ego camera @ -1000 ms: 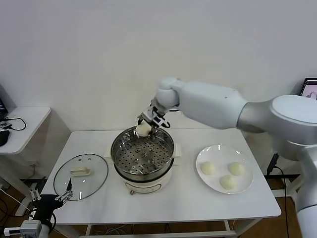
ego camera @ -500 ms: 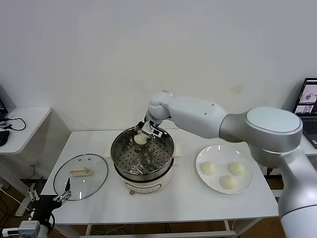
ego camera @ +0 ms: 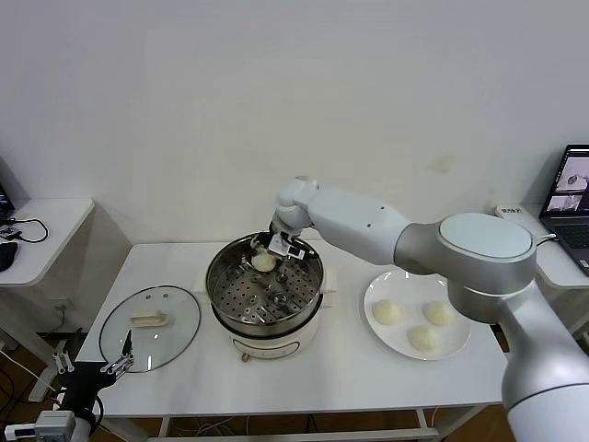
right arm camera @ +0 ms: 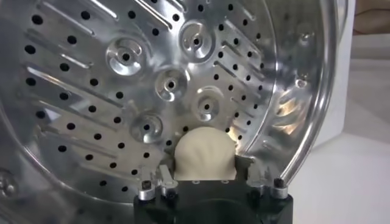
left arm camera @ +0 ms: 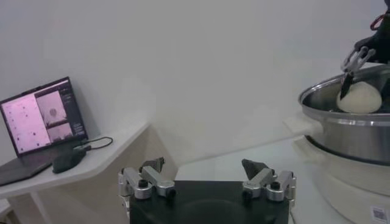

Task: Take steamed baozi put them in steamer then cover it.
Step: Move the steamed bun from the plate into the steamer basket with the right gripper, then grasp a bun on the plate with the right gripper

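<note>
One steamed baozi rests on the perforated floor at the far side of the steamer. My right gripper reaches down into the basket. In the right wrist view its fingers stand open on either side of this baozi, close to it. Three more baozi lie on the white plate to the right. The cover lies flat on the table left of the steamer. My left gripper hangs open and empty above the table's front left corner.
A low white side table with cables stands at the far left. A laptop sits on a shelf at the far right. The steamer's pot base takes the table's middle.
My right gripper has come down from above the steamer's far rim into the basket with the baozi. Its fingers have spread away from the baozi. The left arm has not moved.
</note>
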Robot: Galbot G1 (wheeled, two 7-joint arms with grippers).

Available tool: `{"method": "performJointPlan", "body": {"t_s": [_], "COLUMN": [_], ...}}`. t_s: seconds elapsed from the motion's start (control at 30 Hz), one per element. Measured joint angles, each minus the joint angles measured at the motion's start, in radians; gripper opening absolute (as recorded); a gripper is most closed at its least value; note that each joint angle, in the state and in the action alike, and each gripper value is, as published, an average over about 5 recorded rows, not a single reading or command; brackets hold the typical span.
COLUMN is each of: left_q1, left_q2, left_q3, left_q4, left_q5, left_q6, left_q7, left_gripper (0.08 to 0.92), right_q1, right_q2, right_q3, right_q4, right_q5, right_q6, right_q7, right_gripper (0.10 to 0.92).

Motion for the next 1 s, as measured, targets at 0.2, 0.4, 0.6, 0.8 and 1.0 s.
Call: {"method": "performJointPlan", "body": {"t_s": [0.2, 0.4, 0.6, 0.8, 1.0], "left_q1": [0.007, 0.016, 0.022, 0.022, 0.012], "left_q2": [-0.002, 0.004, 0.014, 0.028, 0.039], "left_q3": [-0.002, -0.01, -0.018, -0.024, -0.018], "left_q4": [-0.01, -0.028, -0.042, -0.045, -0.037], "left_q5": [0.0, 0.0, -0.001, -0.007, -0.008], "left_q6": [0.001, 0.002, 0.003, 0.004, 0.004], "left_q7": [0.001, 0.003, 0.005, 0.006, 0.008], "left_gripper": [0.823, 0.823, 0.823, 0.823, 0.823], "right_q1": [0.027, 0.102, 0.185, 0.226, 0.221], "right_q2": [-0.025, -0.091, -0.202, -0.361, -0.548], "right_q3": [-0.002, -0.02, -0.023, -0.016, 0.006], "right_q4": [0.032, 0.142, 0.285, 0.437, 0.58], "right_q5": [0.043, 0.173, 0.31, 0.409, 0.464], "right_q6": [-0.025, -0.141, -0.317, -0.508, -0.647], "right_q7": [-0.026, -0.087, -0.132, -0.151, -0.166], "right_gripper": [0.82, 0.823, 0.823, 0.823, 0.823]}}
